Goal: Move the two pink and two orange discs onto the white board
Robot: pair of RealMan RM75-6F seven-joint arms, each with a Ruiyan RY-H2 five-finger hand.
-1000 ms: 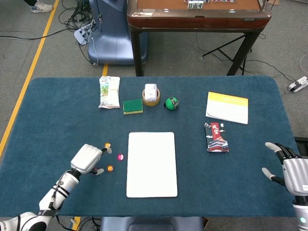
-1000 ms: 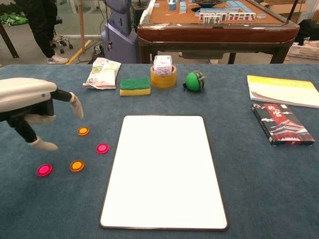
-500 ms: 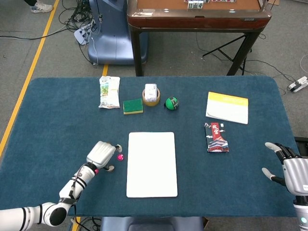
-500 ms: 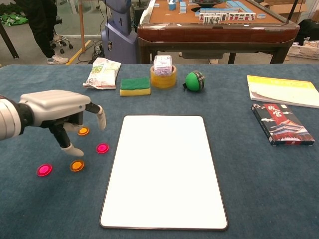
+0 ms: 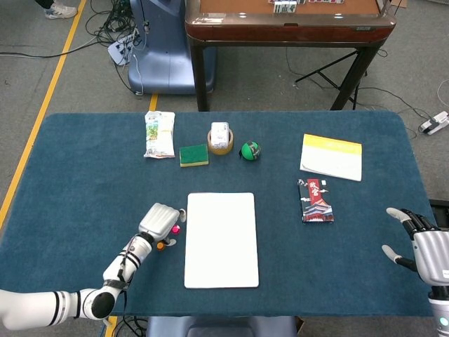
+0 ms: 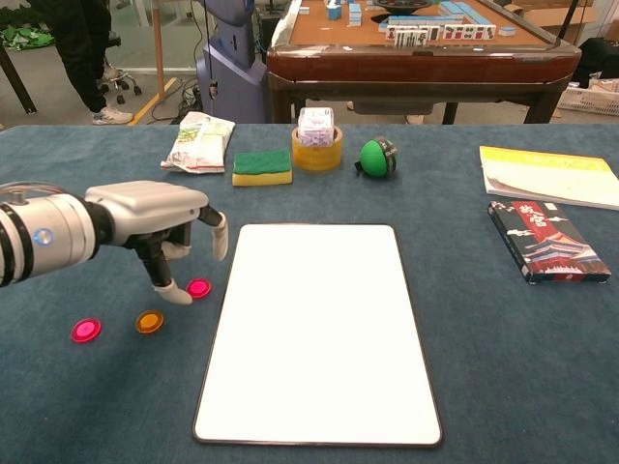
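Note:
The white board [image 6: 319,329] lies flat in the middle of the blue table, also visible as the white board [image 5: 221,239] in the head view. My left hand [image 6: 160,217] hovers just left of it, fingers spread and pointing down, holding nothing. One fingertip [image 6: 175,293] is right beside a pink disc [image 6: 199,287]. An orange disc [image 6: 149,321] and a second pink disc [image 6: 86,330] lie further left. The other orange disc is hidden behind the hand. In the head view the left hand [image 5: 160,219] sits next to the pink disc [image 5: 175,229]. My right hand [image 5: 428,247] hovers open at the table's right edge.
Along the far side stand a snack bag [image 6: 198,140], a green sponge [image 6: 262,165], a tape roll [image 6: 318,145] and a green ball [image 6: 378,157]. A yellow-white book [image 6: 546,176] and a dark packet [image 6: 549,240] lie to the right.
My left hand has moved right, across the discs toward the board's left edge, and now covers the far orange disc. The discs and the right hand have not moved.

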